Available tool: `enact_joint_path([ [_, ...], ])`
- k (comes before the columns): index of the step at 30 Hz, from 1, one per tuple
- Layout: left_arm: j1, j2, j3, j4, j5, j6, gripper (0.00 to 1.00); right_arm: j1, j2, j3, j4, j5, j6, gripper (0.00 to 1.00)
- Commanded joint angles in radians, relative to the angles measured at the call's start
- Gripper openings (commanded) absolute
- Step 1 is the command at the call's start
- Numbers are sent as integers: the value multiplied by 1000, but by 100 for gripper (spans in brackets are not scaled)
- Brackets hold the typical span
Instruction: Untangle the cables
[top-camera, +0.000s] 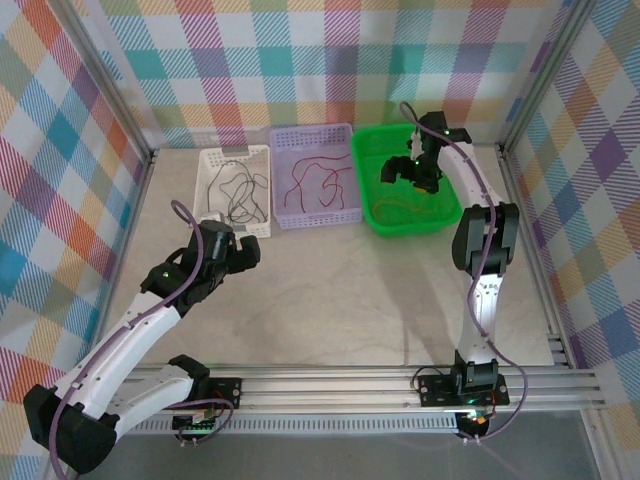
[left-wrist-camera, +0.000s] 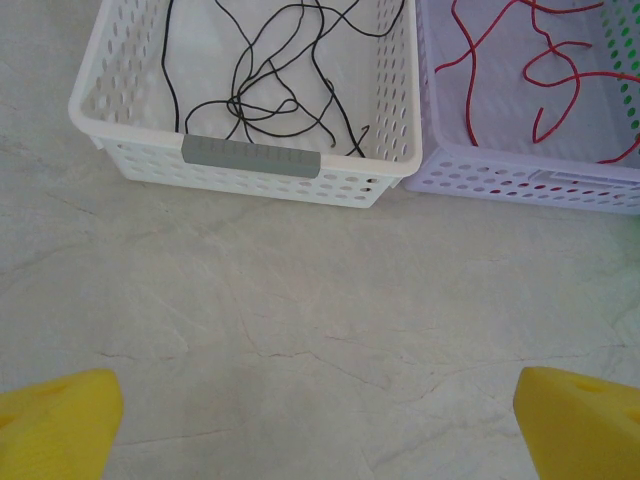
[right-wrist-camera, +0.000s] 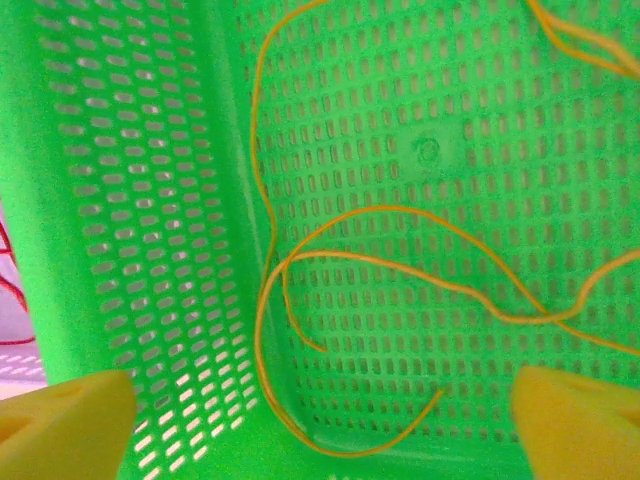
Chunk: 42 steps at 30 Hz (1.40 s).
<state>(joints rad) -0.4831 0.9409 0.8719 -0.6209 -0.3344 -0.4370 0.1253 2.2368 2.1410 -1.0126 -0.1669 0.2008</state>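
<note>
Your right gripper (right-wrist-camera: 320, 430) hangs over the green basket (right-wrist-camera: 90, 200) with its arm reaching forward, claw wide and empty above the loose orange-yellow cables (right-wrist-camera: 400, 215). Rise straight up so no loop snags. Your left gripper (left-wrist-camera: 320, 425), also wide, hovers before the white basket (left-wrist-camera: 250, 155) of black cables (left-wrist-camera: 270, 90).
</note>
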Motion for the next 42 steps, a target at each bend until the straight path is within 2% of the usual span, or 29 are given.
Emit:
enact_joint_path([
  [1,-11,-17,-5,16,-12,7,100,-4,-72,-26,15,8,0,100],
  [12,-10,-18,-5,13,-24,7,100,-5,-250,-178,121,59,7,100],
  [30,-19,-34,-11,13,-55,1,100,-5,-671,-703,629,-28,50,100],
  [34,-22,-34,-10,13,-55,-2,100,-4,-782,-834,758,13,54,100],
  [39,-23,-41,-11,13,-57,-5,100,-5,-846,-905,797,67,85,100],
  [42,-23,-46,-12,15,-57,-7,100,-5,-855,-926,803,88,53,100],
])
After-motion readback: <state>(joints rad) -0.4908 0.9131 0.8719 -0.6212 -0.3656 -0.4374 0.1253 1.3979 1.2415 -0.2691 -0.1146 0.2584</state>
